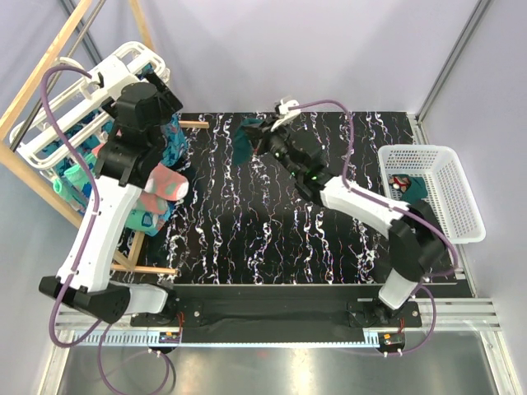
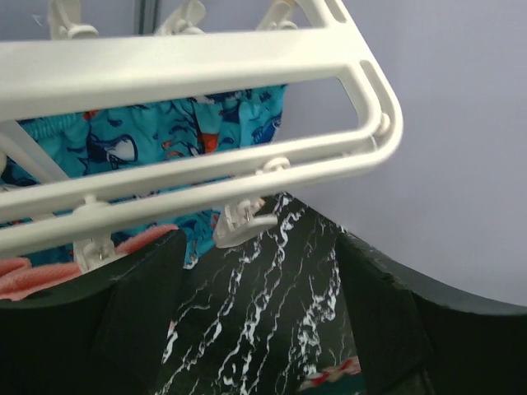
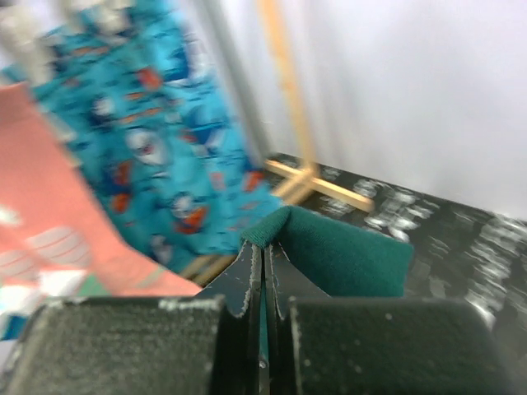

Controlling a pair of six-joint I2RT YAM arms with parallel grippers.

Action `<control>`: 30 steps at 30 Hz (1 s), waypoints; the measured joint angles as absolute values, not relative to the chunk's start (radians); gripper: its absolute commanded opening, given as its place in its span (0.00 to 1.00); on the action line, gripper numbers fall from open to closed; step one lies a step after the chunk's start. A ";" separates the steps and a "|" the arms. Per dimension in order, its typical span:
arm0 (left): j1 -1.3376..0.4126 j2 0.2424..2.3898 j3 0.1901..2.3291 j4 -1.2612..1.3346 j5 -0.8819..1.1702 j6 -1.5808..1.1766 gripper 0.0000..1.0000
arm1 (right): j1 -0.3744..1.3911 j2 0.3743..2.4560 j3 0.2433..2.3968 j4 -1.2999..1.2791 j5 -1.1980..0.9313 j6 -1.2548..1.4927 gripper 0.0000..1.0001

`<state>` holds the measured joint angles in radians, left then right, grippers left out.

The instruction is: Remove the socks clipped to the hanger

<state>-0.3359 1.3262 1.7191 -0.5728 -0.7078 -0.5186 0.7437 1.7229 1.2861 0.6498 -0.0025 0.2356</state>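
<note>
The white hanger [image 1: 74, 115] hangs at the far left inside a wooden frame; its bars [image 2: 189, 70] fill the top of the left wrist view, with a small clip [image 2: 243, 222] dangling. Blue patterned socks [image 2: 148, 136] and coral-pink socks [image 1: 160, 185] hang from it. My left gripper [image 1: 160, 86] is open just under the hanger's end, empty. My right gripper [image 1: 262, 136] is shut on a dark teal sock [image 3: 346, 255], held over the back middle of the table, away from the hanger. Blue patterned [image 3: 156, 140] and pink socks [image 3: 58, 222] show blurred behind it.
A white mesh basket [image 1: 432, 193] at the right holds some socks. The wooden pole frame [image 1: 49, 74] surrounds the hanger, with feet [image 1: 152, 269] on the black marbled table [image 1: 272, 230]. Walls stand close behind.
</note>
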 measured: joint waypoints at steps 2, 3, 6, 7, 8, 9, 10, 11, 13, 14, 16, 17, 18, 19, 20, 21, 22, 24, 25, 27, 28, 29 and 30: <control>-0.343 1.305 1.719 -0.606 -0.661 -0.513 0.86 | 0.721 1.666 1.299 0.521 0.059 0.228 0.00; -0.346 1.294 1.719 -0.620 -0.635 -0.508 0.88 | 0.707 1.634 1.311 0.444 0.088 0.224 0.00; -0.355 1.257 1.719 -0.667 -0.530 -0.497 0.99 | 0.645 1.533 1.349 0.208 0.166 0.224 0.00; -0.357 1.245 1.719 -0.681 -0.495 -0.496 0.99 | 0.611 1.496 1.366 0.122 0.193 0.224 0.00; -0.360 1.233 1.719 -0.696 -0.450 -0.496 0.99 | 0.572 1.459 1.385 0.040 0.221 0.225 0.00; -0.361 1.222 1.718 -0.706 -0.415 -0.495 0.99 | 0.532 1.423 1.404 -0.039 0.251 0.224 0.00; -0.362 1.204 1.710 -0.712 -0.365 -0.493 0.99 | 0.492 1.390 1.418 -0.109 0.280 0.223 0.00; -0.363 1.188 1.701 -0.717 -0.323 -0.490 0.99 | 0.451 1.356 1.428 -0.172 0.310 0.221 0.00; -0.367 1.150 1.668 -0.710 -0.250 -0.479 0.99 | 0.378 1.305 1.449 -0.290 0.368 0.211 0.00; -0.367 1.127 1.648 -0.710 -0.211 -0.471 0.99 | 0.343 1.287 1.459 -0.340 0.402 0.204 0.00; -0.369 1.091 1.622 -0.713 -0.142 -0.455 0.99 | 0.273 1.268 1.476 -0.426 0.458 0.189 0.00; -0.369 1.079 1.618 -0.715 -0.109 -0.445 0.99 | 0.237 1.266 1.483 -0.466 0.484 0.183 0.00; -0.369 1.067 1.613 -0.715 -0.078 -0.436 0.99 | 0.193 1.271 1.485 -0.499 0.507 0.180 0.00; -0.369 1.055 1.603 -0.712 -0.051 -0.428 0.99 | 0.157 1.277 1.485 -0.524 0.527 0.178 0.00; -0.369 1.041 1.584 -0.703 -0.027 -0.422 0.99 | 0.117 1.291 1.485 -0.553 0.541 0.177 0.00; -0.369 1.027 1.561 -0.698 -0.007 -0.418 0.99 | 0.076 1.311 1.485 -0.580 0.558 0.177 0.00; -0.369 1.011 1.526 -0.682 0.012 -0.414 0.99 | 0.034 1.340 1.482 -0.601 0.562 0.178 0.04; -0.369 0.982 1.454 -0.671 0.052 -0.408 0.99 | -0.021 1.390 1.468 -0.620 0.560 0.182 0.26; -0.369 0.975 1.427 -0.663 0.066 -0.405 0.99 | -0.052 1.424 1.458 -0.632 0.557 0.186 0.33; -0.369 0.965 1.372 -0.648 0.100 -0.390 0.99 | -0.104 1.499 1.439 -0.651 0.547 0.193 0.47; -0.369 0.963 1.354 -0.641 0.109 -0.386 0.99 | -0.122 1.532 1.436 -0.667 0.542 0.192 0.50; -0.369 0.958 1.335 -0.634 0.117 -0.378 0.99 | -0.141 1.568 1.436 -0.689 0.537 0.194 0.52; -0.369 0.954 1.322 -0.632 0.125 -0.370 0.99 | -0.153 1.593 1.436 -0.708 0.531 0.196 0.57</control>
<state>-0.3695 0.9543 1.3216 -0.6323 0.1246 -0.3702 -0.1528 1.5929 1.4357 -0.7078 0.5312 0.1959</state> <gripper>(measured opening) 0.984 0.498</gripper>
